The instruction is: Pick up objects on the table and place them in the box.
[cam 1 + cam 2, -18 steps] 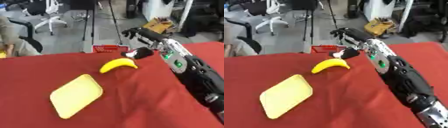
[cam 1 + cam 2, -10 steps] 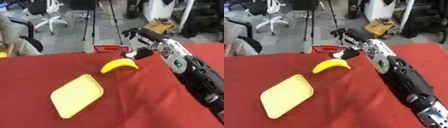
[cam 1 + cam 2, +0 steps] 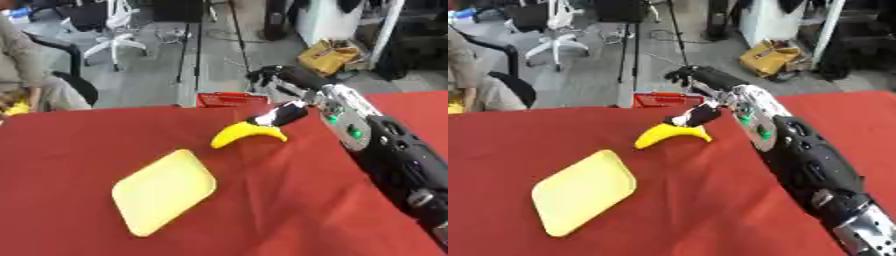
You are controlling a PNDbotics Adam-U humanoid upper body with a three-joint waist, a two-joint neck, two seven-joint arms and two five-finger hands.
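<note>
So, red tabletop (image 3: pixel 105 130) fills most of both views; its near and side edges are cut off by the frame. Right arm (image 3: pixel 394 155) comes in from the lower right, black with silver near the bottom, cut off at the corner. Yellow flat rectangular thing (image 3: pixel 164 190) lies on the tabletop left of centre, well apart from the arm; can't tell if it's a tray, lid or board. Red box (image 3: pixel 231 99) sits just past the far tabletop edge; only its upper rim and part of a wall show, the inside is hidden. Banana (image 3: pixel 247 135) lies on the tabletop near the far edge, just in front of the box, curved ends down. Right hand (image 3: pixel 710 82) is out over the far edge, above and behind the banana, beside the box; its dark fingers look spread and relaxed, holding nothing, though they blur into the dark floor behind. 1 black-and-white part (image 3: pixel 278 114) of the hand, likely the thumb, points down and left toward the banana's middle; touching or just short of it, can't tell. Left hand shows in neither view.
</note>
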